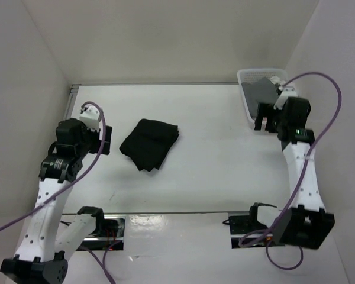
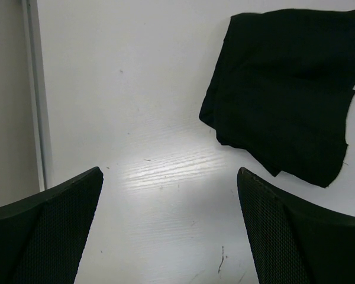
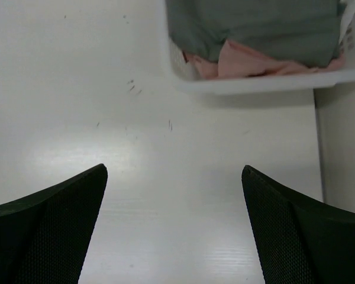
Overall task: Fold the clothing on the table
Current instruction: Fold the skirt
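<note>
Here, black skirt folded on white table, left tool and right tool — both released, empty.

A: Home or lab?
B: Lab, a robot test cell. Left arm and right arm bolted at the frame's bottom edge, purple cables, white table boxed by plain panels on 3 sides.

Bright, even overhead light washes the white table. In both wrist views a soft glare patch lies on it just ahead of the jaws, which look dark and slightly blurred. Beyond the left jaws the skirt is so black its folds barely show. A soft shadow edges the basket ahead of the right jaws.
</note>
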Controlling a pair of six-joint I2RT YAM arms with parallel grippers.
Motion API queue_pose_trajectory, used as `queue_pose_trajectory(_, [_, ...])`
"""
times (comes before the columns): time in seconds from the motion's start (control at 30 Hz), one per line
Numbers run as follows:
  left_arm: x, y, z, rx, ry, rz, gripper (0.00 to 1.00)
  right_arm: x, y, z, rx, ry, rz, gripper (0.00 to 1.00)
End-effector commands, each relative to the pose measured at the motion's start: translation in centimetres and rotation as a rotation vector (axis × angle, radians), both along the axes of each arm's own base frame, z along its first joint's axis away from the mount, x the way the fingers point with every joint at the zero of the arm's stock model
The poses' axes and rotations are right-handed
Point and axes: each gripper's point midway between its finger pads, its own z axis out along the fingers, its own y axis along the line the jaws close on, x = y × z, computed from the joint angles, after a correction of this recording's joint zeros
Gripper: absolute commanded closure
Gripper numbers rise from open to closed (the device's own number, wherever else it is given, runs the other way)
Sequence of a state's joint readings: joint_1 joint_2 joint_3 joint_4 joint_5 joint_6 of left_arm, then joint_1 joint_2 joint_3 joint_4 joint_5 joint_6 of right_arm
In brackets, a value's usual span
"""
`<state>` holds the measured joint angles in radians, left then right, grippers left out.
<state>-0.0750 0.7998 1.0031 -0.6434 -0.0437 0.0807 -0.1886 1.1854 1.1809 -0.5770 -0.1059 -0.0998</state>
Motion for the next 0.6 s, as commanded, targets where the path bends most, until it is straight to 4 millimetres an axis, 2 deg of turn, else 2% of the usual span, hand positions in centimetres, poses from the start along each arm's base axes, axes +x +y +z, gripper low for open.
queue_pose_trajectory(0.0, [1.4,1.5,-2.0,-0.005,0.028,0.099,0.0,-1.1,0.7,2.5,-0.027,-0.232,0.075,0.02])
queue_pose_trajectory(0.03, [1.8,1.6,-2.3,-0.008,0.029,0.112,0.0,-1.7,-0.6,2.1,-0.023,-0.23,0.041,0.02])
queue_pose_trajectory(0.07, [1.9,2.2,-2.1,-0.018,0.018,0.141,0.0,-2.3,-0.3,1.4,-0.009,-0.214,0.074,0.02])
queue_pose_trajectory(0.1, [1.8,2.0,-2.6,-0.025,0.03,0.127,0.0,-3.0,-0.5,1.4,-0.011,-0.215,0.082,0.02])
queue_pose_trajectory(0.13, [2.0,2.0,-2.9,-0.037,0.028,0.121,0.0,-3.7,-1.4,0.9,-0.028,-0.202,0.078,0.02])
queue_pose_trajectory(0.17, [2.2,1.7,-2.1,-0.061,-0.008,0.12,0.0,-4.3,-1.6,0.7,-0.023,-0.192,0.082,0.02])
queue_pose_trajectory(0.23, [2.3,1.7,-2.0,-0.089,-0.022,0.12,0.0,-5.4,-2.5,1.8,-0.029,-0.234,0.057,0.02])
queue_pose_trajectory(0.3, [2.3,1.5,-2.4,-0.104,-0.018,0.118,0.0,-6.4,-2.5,1.6,-0.028,-0.244,0.048,0.02])
queue_pose_trajectory(0.33, [2.3,1.4,-2.4,-0.112,-0.018,0.112,0.0,-7.2,-2.1,2.4,-0.059,-0.281,0.054,0.02])
queue_pose_trajectory(0.37, [2.3,1.4,-2.8,-0.111,-0.007,0.113,0.0,-7.8,-2.2,2.1,-0.064,-0.286,0.041,0.02])
queue_pose_trajectory(0.57, [1.5,1.7,-2.8,-0.125,-0.021,0.117,0.0,-11.7,-0.9,3.9,-0.13,-0.441,-0.023,0.02])
